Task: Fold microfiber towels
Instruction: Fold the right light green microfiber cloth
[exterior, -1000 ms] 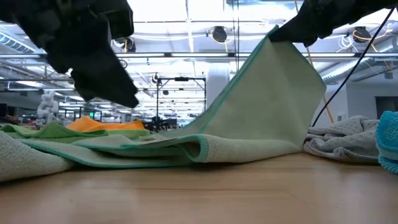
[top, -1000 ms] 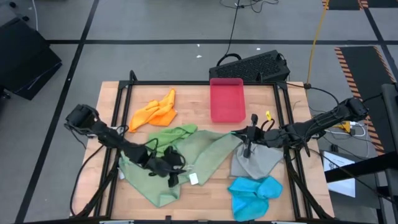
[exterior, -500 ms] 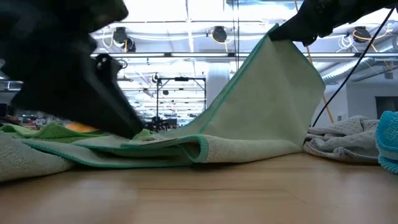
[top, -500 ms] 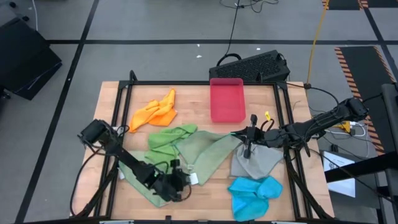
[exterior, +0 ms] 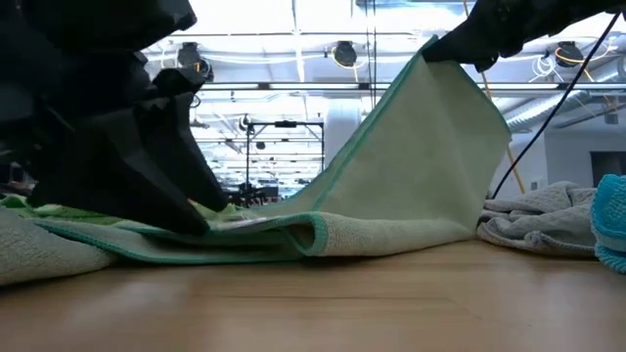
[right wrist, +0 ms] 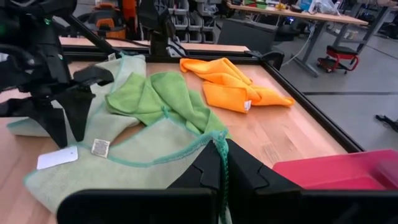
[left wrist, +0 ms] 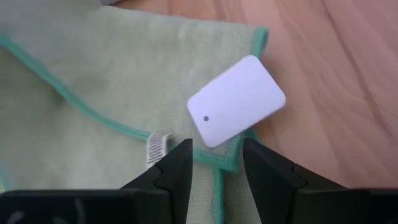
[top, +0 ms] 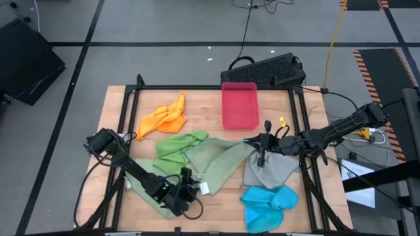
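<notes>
Claw work starts nearest the front edge: the left claw (top: 186, 194) hangs parted over the pale sage towel's (top: 216, 160) corner, by its white tag (left wrist: 236, 101). Farther back, the right claw (top: 260, 152) is clenched on that towel's opposite corner, lifting it off the surface (top: 210, 137).

Both arms are dark, slim, jointed links with black cables, each gripper apparently ending in matte black fingers.
</notes>
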